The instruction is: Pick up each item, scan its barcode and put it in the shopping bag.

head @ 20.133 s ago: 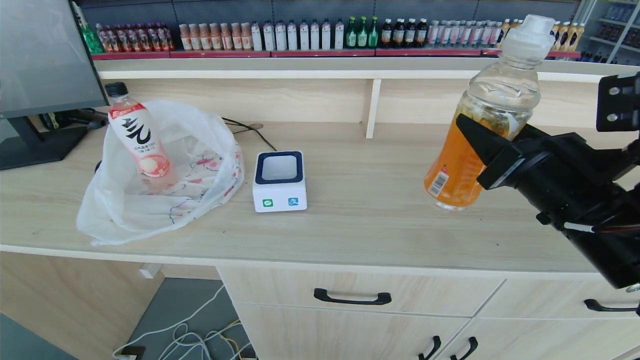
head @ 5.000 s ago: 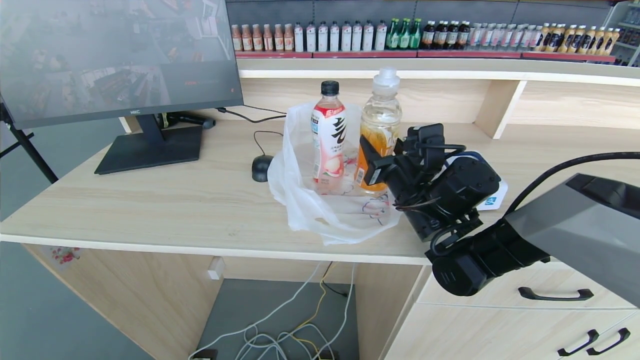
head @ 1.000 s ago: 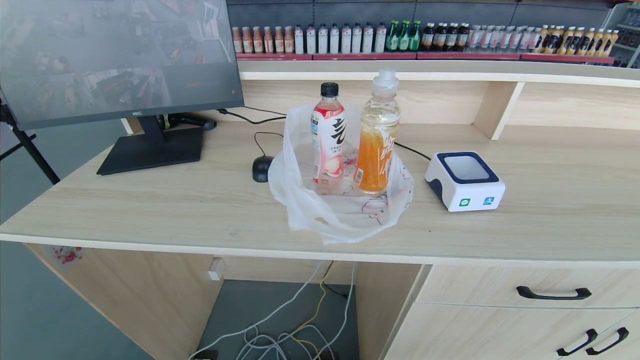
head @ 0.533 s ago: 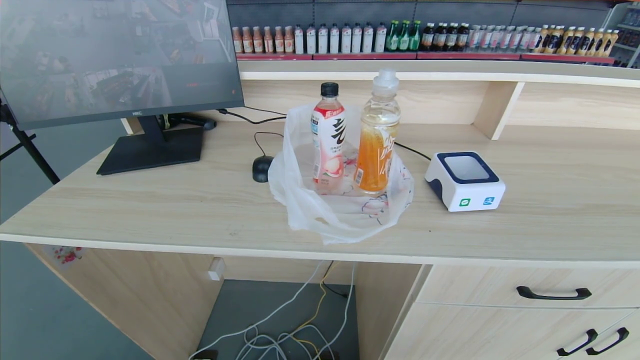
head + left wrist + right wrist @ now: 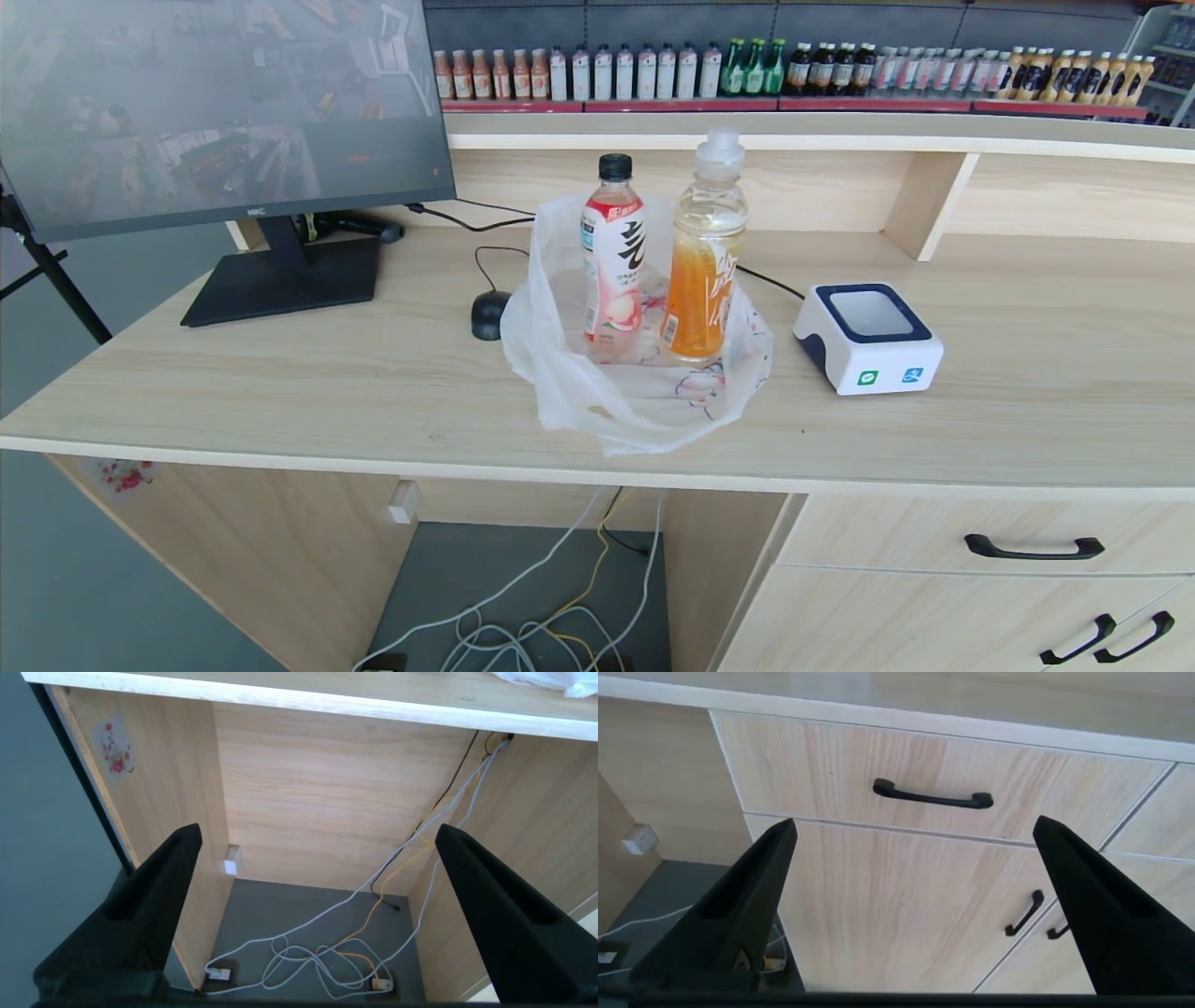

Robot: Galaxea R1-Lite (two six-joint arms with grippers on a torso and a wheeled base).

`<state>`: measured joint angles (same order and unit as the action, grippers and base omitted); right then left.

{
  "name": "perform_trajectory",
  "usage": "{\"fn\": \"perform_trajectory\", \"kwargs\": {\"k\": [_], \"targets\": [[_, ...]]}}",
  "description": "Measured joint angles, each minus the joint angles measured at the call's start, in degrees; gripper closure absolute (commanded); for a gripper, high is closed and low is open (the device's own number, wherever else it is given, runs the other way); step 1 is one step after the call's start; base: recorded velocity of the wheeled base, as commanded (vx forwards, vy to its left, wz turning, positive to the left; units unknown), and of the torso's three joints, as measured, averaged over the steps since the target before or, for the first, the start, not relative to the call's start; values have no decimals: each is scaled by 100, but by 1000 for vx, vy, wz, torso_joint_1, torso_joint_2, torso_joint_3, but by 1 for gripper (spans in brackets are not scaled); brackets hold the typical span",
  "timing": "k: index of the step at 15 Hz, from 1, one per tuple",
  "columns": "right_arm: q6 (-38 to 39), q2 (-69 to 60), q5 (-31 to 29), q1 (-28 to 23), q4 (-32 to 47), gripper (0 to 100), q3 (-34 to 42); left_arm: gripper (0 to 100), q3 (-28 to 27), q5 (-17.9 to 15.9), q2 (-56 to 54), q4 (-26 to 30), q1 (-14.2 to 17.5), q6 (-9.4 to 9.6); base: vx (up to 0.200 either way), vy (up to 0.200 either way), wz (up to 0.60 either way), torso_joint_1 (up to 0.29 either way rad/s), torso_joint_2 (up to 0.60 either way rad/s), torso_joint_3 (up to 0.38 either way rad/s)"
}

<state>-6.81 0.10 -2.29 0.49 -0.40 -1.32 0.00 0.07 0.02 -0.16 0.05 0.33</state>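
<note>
A pink-labelled bottle (image 5: 612, 259) with a black cap and an orange drink bottle (image 5: 705, 252) with a white cap stand upright side by side inside the white shopping bag (image 5: 635, 392) on the counter. The white and blue barcode scanner (image 5: 867, 338) sits just to their right. My left gripper (image 5: 318, 905) hangs open below the counter edge, facing the knee space with cables on the floor. My right gripper (image 5: 915, 905) is open too, low in front of the drawer fronts. Nothing is between either pair of fingers.
A monitor (image 5: 215, 103) on a black stand occupies the counter's left back, with a black mouse (image 5: 488, 314) beside the bag. A raised shelf with a divider (image 5: 927, 196) runs behind. Drawers with black handles (image 5: 1032, 548) sit under the right side.
Nothing has moved over the last second. Five seconds ago my right arm was at the bag beside the orange bottle; it has since withdrawn below the counter.
</note>
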Motion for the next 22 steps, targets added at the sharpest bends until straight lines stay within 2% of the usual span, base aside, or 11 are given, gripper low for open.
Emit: {"fn": "perform_trajectory", "kwargs": {"k": [1, 4, 7, 10, 12, 18, 22], "targets": [[156, -10, 2, -5, -17, 0, 16, 0, 0, -2, 0, 0, 0, 5, 0, 0, 0, 0, 0, 0], [617, -10, 40, -2, 38, 0, 99, 0, 0, -7, 0, 0, -5, 257, 0, 0, 0, 0, 0, 0], [686, -10, 46, -5, 40, 0, 121, 0, 0, -7, 0, 6, -5, 166, 0, 0, 0, 0, 0, 0], [689, -10, 51, -9, 40, 0, 124, 0, 0, -7, 0, 5, -5, -26, 0, 0, 0, 0, 0, 0], [691, -10, 51, -9, 40, 0, 127, 0, 0, -7, 0, 2, -2, -43, -200, 0, 0, 5, 5, 5], [691, -12, 49, -9, 43, 0, 127, 0, 0, -7, 0, 2, 0, -43, 0, 0, 0, 0, 0, 0], [655, -12, 52, -13, 38, 0, 127, 0, 0, -2, 0, 11, 0, -76, 0, -200, 0, 1, 4, 2]]}}
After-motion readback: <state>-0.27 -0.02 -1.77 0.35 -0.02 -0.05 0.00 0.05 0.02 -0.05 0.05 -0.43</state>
